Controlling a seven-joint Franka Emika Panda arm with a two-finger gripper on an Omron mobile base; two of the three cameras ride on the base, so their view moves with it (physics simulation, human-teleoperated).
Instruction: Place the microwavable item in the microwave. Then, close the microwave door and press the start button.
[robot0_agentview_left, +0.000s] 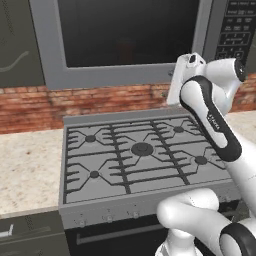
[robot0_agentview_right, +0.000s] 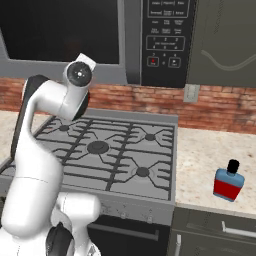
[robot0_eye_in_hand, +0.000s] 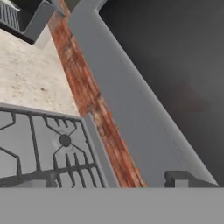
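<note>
The microwave door (robot0_agentview_left: 125, 42) stands closed, its dark window just ahead of the fingers (robot0_eye_in_hand: 177, 178), which show as two dark tips set wide apart, one over the stove and one at the door's lower grey frame. Through the window a faint reddish-brown shape (robot0_eye_in_hand: 186, 98) shows, perhaps the microwavable item, too dim to be sure. The black keypad panel (robot0_agentview_right: 165, 42) sits to the right; its writing is too small to read. A blue-and-red bottle (robot0_agentview_right: 229, 181) stands on the surface (robot0_agentview_right: 210, 155), well apart from the fingers.

One microwave (robot0_agentview_right: 125, 40), one stove (robot0_agentview_right: 110, 150), one bottle (robot0_agentview_right: 229, 182).
</note>
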